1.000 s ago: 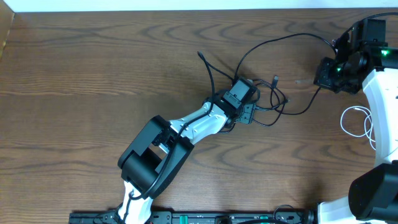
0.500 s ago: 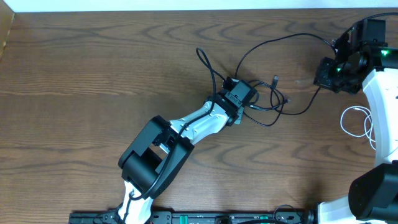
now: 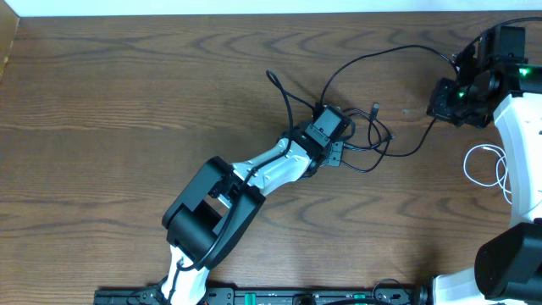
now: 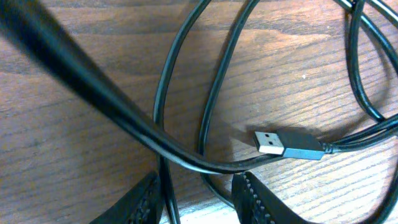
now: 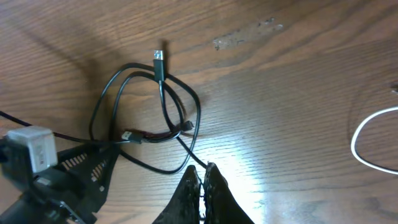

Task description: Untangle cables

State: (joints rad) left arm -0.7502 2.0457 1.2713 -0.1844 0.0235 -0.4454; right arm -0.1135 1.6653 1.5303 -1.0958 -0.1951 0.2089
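The white cable (image 3: 484, 166) lies alone by the right edge of the tabletop (image 3: 127, 102), seemingly freed. The black cables (image 5: 161, 81) loop over one another right of centre, so most work is left. The left pincer (image 4: 198, 198) gapes astride two strands, gripping nothing. The right pincer (image 5: 202, 177) looks closed on a black strand.

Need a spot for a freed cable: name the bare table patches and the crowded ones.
Free: the table left of the left arm; the front strip between both arms. Crowded: black cables around the left gripper; white cable by the right arm.
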